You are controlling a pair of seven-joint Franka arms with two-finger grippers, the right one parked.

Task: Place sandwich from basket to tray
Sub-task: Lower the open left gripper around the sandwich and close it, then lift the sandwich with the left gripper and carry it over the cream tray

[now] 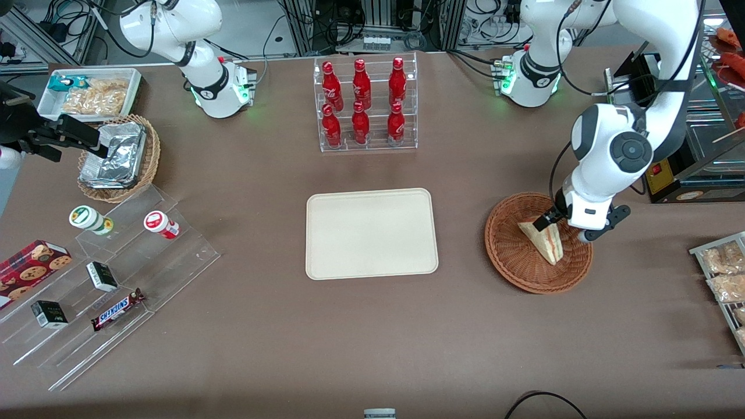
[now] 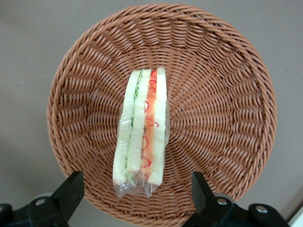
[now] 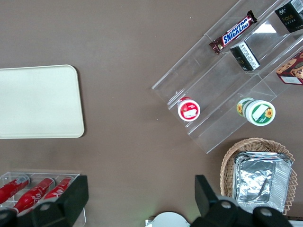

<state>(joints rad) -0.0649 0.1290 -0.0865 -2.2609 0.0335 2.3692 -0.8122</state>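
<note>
A: Sandwich (image 1: 544,240) placement first: where is it?

B: Lying in the basket (image 1: 505,244), at the right of the front frame, standing on its long side so the layered cut edge faces up at the wrist camera. It looks film-wrapped. The tray (image 1: 371,233) sits bare at the centre of the frame, well apart from the basket.

A: And the end effector (image 1: 566,226)?

B: Hovering just above the basket, over the sandwich's upper end in the front frame. Its fingers (image 2: 68,191) are spread wide, one on each side of the wedge, neither touching it.

A: So the step is the descent and pinch. How would you do it well?

B: The fingers already straddle the bread faces, which is the right axis. I would lower straight down until the tips reach about mid-height of the wedge, staying clear of the wicker. Then squeeze gently; soft bread likely compresses and the film may slip.

A: Grip point?

B: Nearer the wedge's thick middle than its narrow tip, so it hangs level when raised over the rim.
</note>
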